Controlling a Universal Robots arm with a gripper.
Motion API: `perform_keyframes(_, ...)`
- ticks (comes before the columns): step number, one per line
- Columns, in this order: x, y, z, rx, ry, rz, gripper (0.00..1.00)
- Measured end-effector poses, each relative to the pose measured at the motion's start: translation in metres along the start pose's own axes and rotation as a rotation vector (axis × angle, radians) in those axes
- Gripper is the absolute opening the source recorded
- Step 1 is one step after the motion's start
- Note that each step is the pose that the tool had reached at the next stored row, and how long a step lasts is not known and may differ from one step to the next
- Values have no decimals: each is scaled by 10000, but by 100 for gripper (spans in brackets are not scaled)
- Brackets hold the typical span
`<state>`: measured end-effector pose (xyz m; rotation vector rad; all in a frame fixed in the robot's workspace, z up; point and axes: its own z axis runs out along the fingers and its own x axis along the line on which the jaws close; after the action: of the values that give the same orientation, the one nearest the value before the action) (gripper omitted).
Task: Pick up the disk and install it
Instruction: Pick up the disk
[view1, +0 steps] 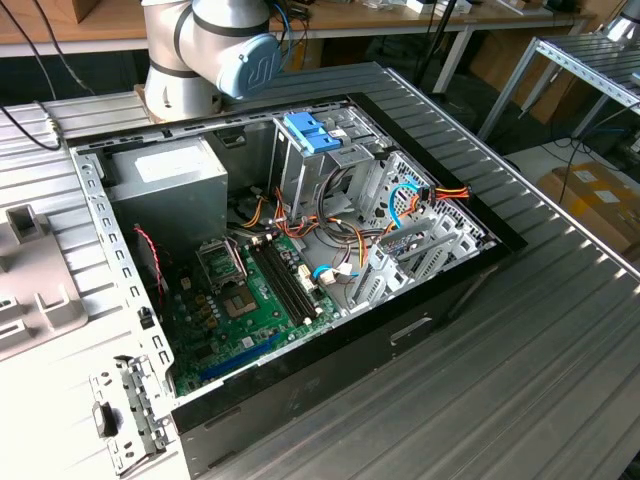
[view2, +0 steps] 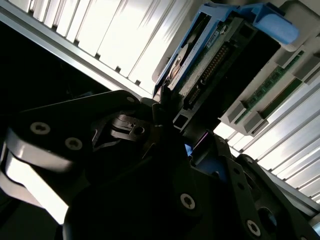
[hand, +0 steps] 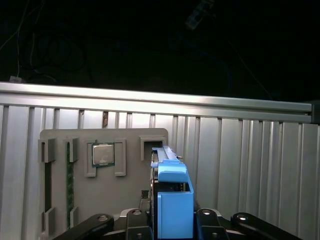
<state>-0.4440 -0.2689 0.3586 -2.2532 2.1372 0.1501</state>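
- Gripper (hand: 172, 222) jaws are standing narrow, holding the disk (hand: 172, 200) between them; in the second wrist view the gripper (view2: 167, 117) is pinching the disk (view2: 212, 60) with its connector pins facing the camera.
- Disk is sitting over the edge of the grey tray (hand: 100, 200) on the ribbed table (hand: 250, 175), just beside the processor chip (hand: 102, 154); cannot tell if it is clear of the tray.
- Judging it stiff, dense and shock-sensitive, with a slightly flexible, slippery plastic frame.
- Best hold looks to be the carrier's side rails, avoiding the pins, the circuit board and the blue tab (view2: 275, 25).
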Motion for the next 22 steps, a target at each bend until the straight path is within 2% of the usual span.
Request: perform_keyframes(22, -11, 5, -115, 9, -168, -8, 36)
